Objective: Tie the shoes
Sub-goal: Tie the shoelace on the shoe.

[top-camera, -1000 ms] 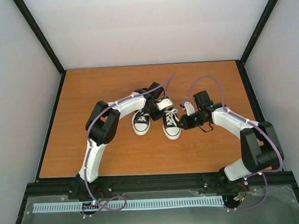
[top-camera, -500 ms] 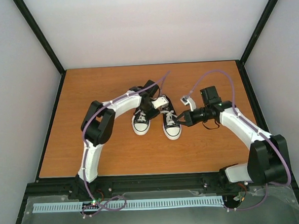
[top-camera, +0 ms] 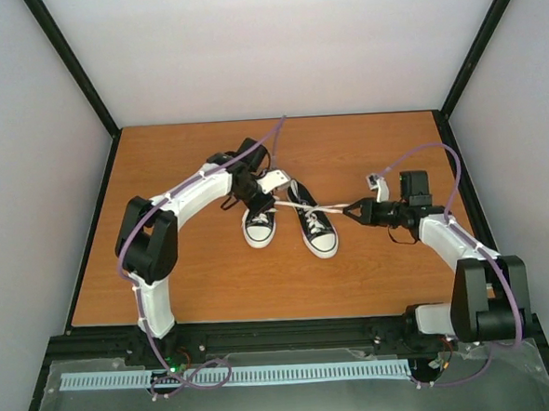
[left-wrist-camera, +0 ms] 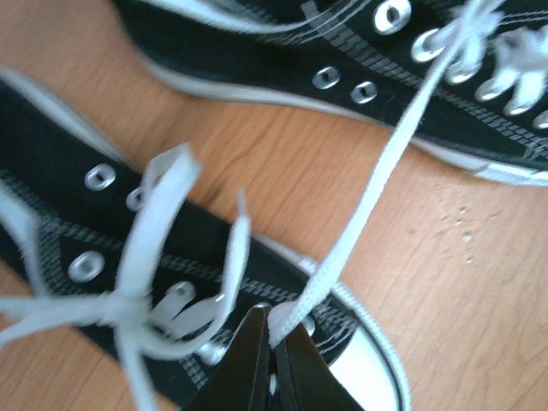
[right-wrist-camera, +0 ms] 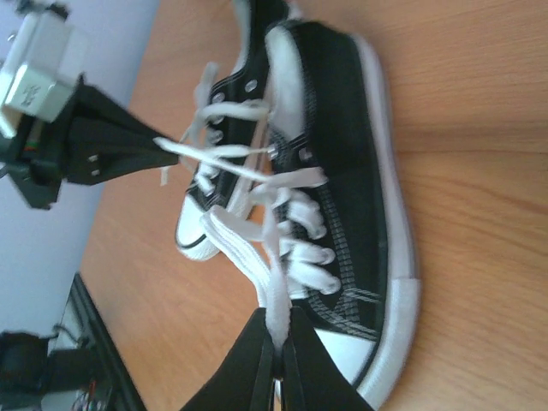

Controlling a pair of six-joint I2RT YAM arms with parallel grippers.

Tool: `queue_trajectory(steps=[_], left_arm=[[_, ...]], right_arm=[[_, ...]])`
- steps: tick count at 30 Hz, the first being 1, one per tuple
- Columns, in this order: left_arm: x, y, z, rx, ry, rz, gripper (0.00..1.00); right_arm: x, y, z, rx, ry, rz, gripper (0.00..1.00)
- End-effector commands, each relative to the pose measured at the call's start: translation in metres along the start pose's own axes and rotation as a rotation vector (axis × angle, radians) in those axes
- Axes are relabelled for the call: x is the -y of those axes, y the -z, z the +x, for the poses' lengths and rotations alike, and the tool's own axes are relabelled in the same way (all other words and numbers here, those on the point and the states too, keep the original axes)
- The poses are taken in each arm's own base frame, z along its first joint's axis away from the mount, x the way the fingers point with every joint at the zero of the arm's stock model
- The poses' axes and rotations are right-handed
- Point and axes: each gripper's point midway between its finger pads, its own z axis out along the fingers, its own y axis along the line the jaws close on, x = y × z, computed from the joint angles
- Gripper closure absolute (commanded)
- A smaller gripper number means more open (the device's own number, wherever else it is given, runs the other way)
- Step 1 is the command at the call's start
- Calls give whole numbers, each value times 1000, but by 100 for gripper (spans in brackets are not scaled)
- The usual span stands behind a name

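Over the shoes [top-camera: 317,229], left claw [left-wrist-camera: 274,320] and right claw [right-wrist-camera: 276,322] each clamped tight on white laces [left-wrist-camera: 387,171]

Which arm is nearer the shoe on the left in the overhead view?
Left. The left arm's jaws are shut on a lace right over that shoe. The right arm's jaws, also shut on lace, sit beyond the other shoe, farther off.

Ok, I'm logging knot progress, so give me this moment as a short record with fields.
shoes: two, side by side on table, toes toward the arm bases
left pincer: shut on lace
right pincer: shut on lace
lace: stretched between both pincers, over the shoe nearer the right arm
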Motion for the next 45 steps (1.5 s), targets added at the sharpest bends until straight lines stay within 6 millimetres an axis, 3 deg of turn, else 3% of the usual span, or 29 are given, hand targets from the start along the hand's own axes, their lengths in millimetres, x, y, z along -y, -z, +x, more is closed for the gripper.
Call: queue_trajectory(steps=[1, 6, 13, 19, 26, 30, 33, 35, 37, 38, 42, 45], left_arm=[[-25, 20, 25, -42, 46, -59, 99], [-33, 29, 55, -88, 55, -97, 99], [-48, 29, 90, -152, 76, -164, 99], [-68, 32, 91, -147, 91, -230, 99], [-76, 26, 95, -169, 86, -256, 99], [-73, 28, 87, -140, 83, -231, 99], [-55, 38, 57, -40, 69, -109, 99], [-45, 44, 39, 6, 58, -47, 99], [-36, 46, 27, 22, 40, -7, 99], [-32, 46, 24, 26, 28, 7, 99], [-11, 45, 16, 28, -30, 55, 99], [-2, 47, 8, 39, -53, 72, 99]], right_arm=[[31, 11, -24, 138, -70, 53, 97], [68, 30, -29, 226, -158, 113, 97], [101, 31, -22, 253, -255, 131, 97], [119, 26, -15, 257, -306, 150, 97], [138, 33, -8, 280, -354, 187, 97], [137, 29, -2, 215, -326, 215, 97], [127, 17, -1, 138, -243, 268, 96], [122, 12, -1, 119, -227, 277, 86], [125, 14, -3, 113, -222, 327, 62], [127, 17, -5, 117, -214, 358, 57], [119, 26, -18, 120, -146, 451, 55], [92, 12, -25, 66, -15, 463, 56]])
